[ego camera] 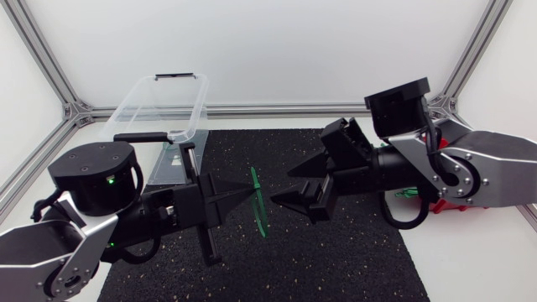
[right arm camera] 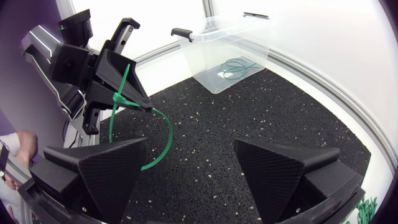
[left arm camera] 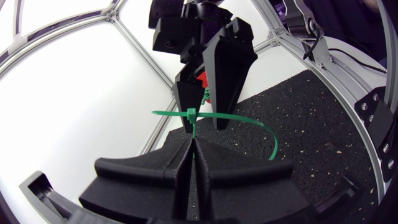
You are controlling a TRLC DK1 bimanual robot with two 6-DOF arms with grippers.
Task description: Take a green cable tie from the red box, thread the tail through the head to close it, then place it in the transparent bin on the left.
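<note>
Pinching green cable tie, left jaws closed; right jaws (empty) wide.

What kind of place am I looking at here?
Likely a robotics lab test cell: a left gripper holding a green cable tie opposite a right gripper, over a black mat inside an aluminium frame.

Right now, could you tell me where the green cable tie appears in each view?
Head view: cable tie in the left gripper, near centre.
Left wrist view: cable tie looped just ahead of it.
Right wrist view: cable tie ahead, in the left gripper.
Shared landmark: the left gripper.
</note>
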